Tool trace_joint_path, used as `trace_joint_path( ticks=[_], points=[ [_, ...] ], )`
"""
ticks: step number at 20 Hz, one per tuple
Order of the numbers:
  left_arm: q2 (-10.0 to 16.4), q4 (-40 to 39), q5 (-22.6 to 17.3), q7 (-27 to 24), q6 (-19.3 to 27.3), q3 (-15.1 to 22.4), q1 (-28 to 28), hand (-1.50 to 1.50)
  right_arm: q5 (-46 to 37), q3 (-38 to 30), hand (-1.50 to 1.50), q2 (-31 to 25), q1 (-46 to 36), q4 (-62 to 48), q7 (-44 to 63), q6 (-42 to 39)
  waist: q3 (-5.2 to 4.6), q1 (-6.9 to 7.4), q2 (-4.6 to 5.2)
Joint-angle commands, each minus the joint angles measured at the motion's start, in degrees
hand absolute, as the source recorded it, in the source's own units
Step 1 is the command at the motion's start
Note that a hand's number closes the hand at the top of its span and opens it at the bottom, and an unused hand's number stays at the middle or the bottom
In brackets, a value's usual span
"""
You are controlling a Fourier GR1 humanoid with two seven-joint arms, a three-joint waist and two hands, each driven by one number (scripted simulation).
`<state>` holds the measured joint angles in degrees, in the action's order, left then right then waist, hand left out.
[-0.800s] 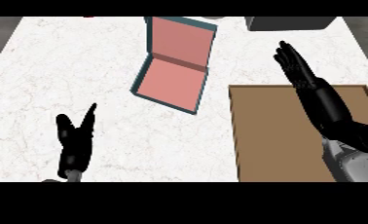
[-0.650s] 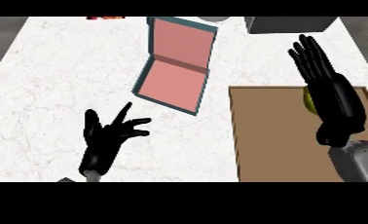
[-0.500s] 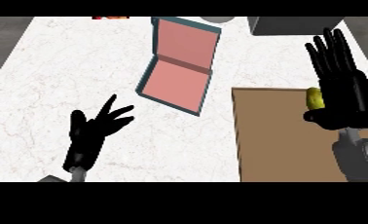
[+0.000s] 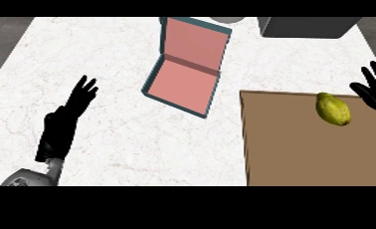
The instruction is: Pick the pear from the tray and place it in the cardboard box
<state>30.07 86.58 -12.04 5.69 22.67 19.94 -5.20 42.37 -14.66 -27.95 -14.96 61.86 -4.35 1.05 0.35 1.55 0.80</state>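
A yellow-green pear (image 4: 332,108) lies on the brown tray (image 4: 294,148) near its far right corner. The cardboard box (image 4: 187,68), pink inside with teal walls and its lid standing open, sits at the counter's middle. My right hand (image 4: 366,84) shows only as straight fingers at the view's right edge, just right of the pear and apart from it. Open, with fingers pointing up, my left hand (image 4: 64,126) is over the counter at the lower left, far from the box.
A dark grey block (image 4: 308,26) stands at the counter's far right edge. A pale round object (image 4: 226,19) peeks out behind the box lid. White marble counter (image 4: 95,54) stretches to the left of the box.
My right hand has slid off to the right edge, uncovering the pear on the tray. My left hand's fingers have straightened and it has shifted slightly up.
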Motion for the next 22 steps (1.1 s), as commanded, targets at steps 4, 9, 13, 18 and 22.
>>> trace_joint_path(
  ticks=[4, 9, 13, 18, 22],
  points=[
    [0.8, 0.48, 1.24, -0.25, -0.67, -0.88, -0.84, 0.0, -7.98, 3.19, -1.5, -12.9, -0.5, -13.88, -3.06, -19.45, -0.06, 0.17, 0.05],
    [-0.39, -1.13, 1.71, -3.62, -0.17, -1.16, 1.85, 0.0, -14.47, 8.49, -1.5, -21.6, -1.14, -16.51, -3.6, -33.17, -0.17, 0.54, -0.05],
    [-0.39, -1.28, 1.27, -3.86, -1.19, -1.75, 0.82, 0.0, -19.93, 13.68, -1.5, -26.59, -2.39, -17.89, -4.83, -44.86, -0.13, 0.81, -0.02],
    [-0.81, -1.3, 1.64, -1.76, -1.9, -2.49, -0.78, 0.0, -27.28, 18.54, -1.5, -24.15, -9.99, -22.02, -7.05, -50.11, -0.21, 0.46, -0.26],
    [0.96, 0.04, 3.01, -2.09, -3.17, -4.22, 1.29, 0.0, -31.6, 19.6, -1.5, -23.03, -14.89, -25.92, -6.03, -52.36, -0.26, -0.1, -0.52]
  ],
)
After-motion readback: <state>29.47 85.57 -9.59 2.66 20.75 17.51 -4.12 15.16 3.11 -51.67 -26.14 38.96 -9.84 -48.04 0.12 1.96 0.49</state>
